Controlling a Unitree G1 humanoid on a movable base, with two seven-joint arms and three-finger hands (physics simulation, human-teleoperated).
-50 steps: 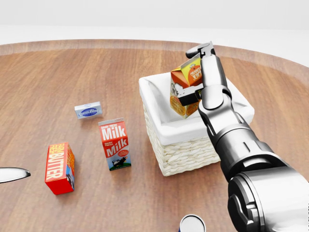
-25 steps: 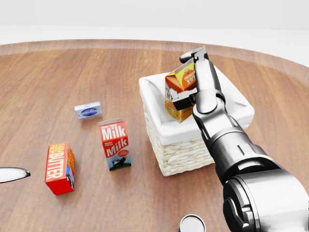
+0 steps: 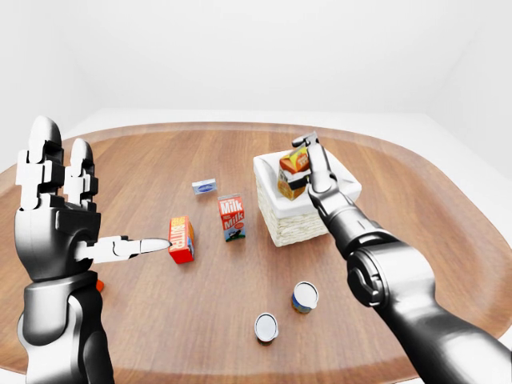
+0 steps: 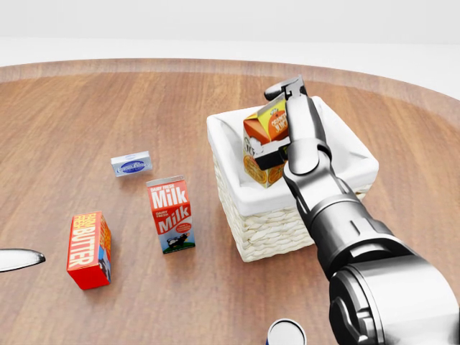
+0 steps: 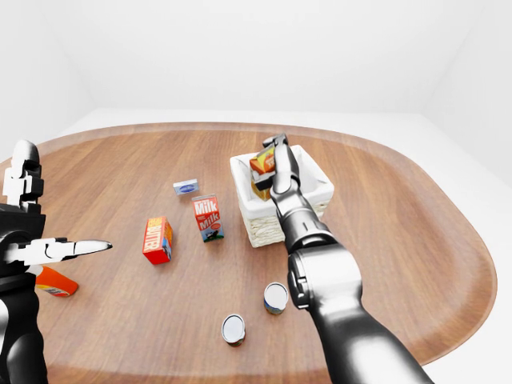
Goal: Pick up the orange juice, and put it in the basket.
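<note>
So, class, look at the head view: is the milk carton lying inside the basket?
No, the milk carton stands upright on the wooden table, to the left of the white-lined wicker basket.

From my left eye I see the right hand (image 3: pixel 306 160) closed round the orange juice carton (image 3: pixel 292 174), holding it tilted over the white-lined basket (image 3: pixel 282 226), its lower part within the rim. My left hand (image 3: pixel 60 212) stands raised at the view's left, fingers spread and empty. On the wooden table (image 3: pixel 200 320) a milk carton (image 3: pixel 232 218) stands just left of the basket, a butter box (image 3: pixel 182 239) further left, and a small blue packet (image 3: pixel 204 187) above them. Two cans (image 3: pixel 305 296) (image 3: pixel 266 327) sit near the bottom.
</note>
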